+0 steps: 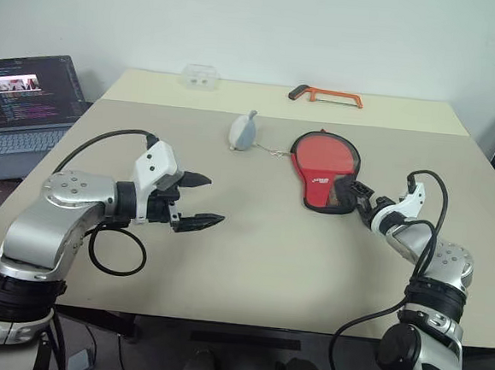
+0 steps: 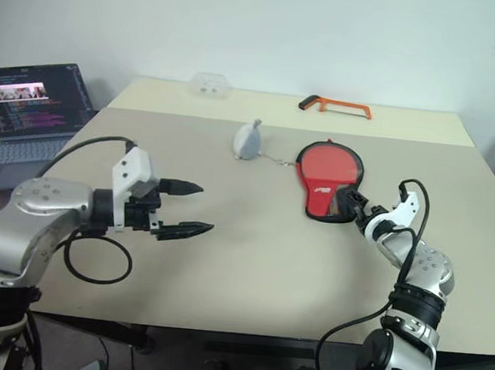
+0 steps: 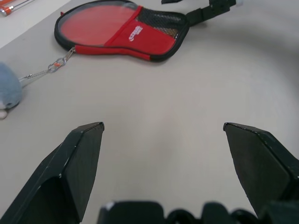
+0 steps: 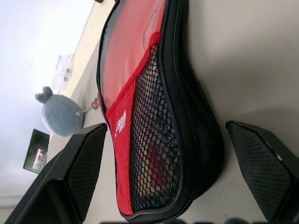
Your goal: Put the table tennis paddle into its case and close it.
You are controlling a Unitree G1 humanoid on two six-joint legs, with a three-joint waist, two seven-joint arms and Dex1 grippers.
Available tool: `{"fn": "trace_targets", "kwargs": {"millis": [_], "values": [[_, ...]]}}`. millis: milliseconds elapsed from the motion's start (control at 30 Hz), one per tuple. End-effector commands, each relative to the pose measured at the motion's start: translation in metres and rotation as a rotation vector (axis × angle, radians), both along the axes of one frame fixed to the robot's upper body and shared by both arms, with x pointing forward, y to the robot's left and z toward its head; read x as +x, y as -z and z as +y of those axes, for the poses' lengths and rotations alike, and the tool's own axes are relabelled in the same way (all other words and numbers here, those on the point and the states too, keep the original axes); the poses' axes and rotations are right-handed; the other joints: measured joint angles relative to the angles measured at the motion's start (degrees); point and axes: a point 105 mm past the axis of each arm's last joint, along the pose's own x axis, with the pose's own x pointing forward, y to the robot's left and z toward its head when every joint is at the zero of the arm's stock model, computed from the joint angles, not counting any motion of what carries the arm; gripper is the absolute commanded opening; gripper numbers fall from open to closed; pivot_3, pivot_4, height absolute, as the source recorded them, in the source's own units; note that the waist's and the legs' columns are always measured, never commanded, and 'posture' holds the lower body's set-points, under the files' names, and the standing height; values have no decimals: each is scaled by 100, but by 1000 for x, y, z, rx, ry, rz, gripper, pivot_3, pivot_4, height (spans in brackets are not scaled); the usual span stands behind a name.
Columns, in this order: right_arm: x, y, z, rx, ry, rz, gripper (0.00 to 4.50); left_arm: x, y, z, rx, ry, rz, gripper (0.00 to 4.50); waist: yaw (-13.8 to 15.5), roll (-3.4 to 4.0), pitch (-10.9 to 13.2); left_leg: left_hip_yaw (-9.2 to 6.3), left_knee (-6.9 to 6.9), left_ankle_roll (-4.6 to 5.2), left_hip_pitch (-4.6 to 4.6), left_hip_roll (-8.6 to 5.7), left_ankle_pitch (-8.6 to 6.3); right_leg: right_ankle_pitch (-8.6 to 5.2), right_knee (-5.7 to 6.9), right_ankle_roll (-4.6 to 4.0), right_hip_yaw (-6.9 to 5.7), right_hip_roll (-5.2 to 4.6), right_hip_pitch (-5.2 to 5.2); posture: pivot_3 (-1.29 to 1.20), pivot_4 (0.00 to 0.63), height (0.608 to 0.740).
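The case [image 1: 322, 169] lies flat on the table, right of centre, with its red and mesh side up and its narrow end toward my right arm. The table tennis paddle [image 4: 152, 158] is inside: its handle shows dimly through the black mesh, and the red face [image 3: 96, 21] shows under the clear panel. My right gripper [image 1: 355, 196] is open at the case's narrow end, one finger on each side of it [image 4: 167, 125] and neither touching. My left gripper [image 1: 215, 200] is open and empty over bare table left of centre, well short of the case [image 3: 121, 30].
A grey-blue and white plush toy lies just left of the case, chained to its round end. An orange hacksaw [image 1: 327, 94] and a small clear box [image 1: 201, 76] sit at the far edge. An open laptop [image 1: 26, 108] stands beside the table on the left.
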Motion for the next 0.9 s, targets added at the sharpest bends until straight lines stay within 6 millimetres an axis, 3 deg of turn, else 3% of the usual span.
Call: {"fn": "trace_targets", "kwargs": {"millis": [33,233,433,733,833,900], "values": [[-1,-5,3,17,5,-33,4500,-3,-13,1,12,8,-50,4466,0,0,0,0,0,0,0,0,0,0,0,0,0,0,0,0,150,740],[-1,-9,29,48,-63,-59,4500,-1,-12,0,23,6,-51,4466,-28,0,0,1,-1,0,1,2,0,0,0,0,1,2,0,0,150,740],[4,-18,37,53,-82,-85,4500,-2,-12,0,21,-1,-45,4466,-70,0,0,1,-4,0,1,2,0,0,0,0,3,3,-3,0,150,740],[14,-15,58,78,-108,-72,4500,-1,-8,-3,20,-1,-41,4466,-127,0,0,1,-5,0,1,2,0,0,-1,0,4,3,-3,0,150,740],[18,-9,61,82,-103,-55,3875,0,-8,-2,21,-5,-41,4500,-145,0,0,1,-5,0,1,2,0,0,-1,0,4,2,-3,0,150,740],[20,-6,60,86,-94,-46,3230,0,-8,-2,24,-8,-41,4500,-146,0,0,1,-7,0,1,2,0,0,-2,0,4,2,-3,0,150,740]]}}
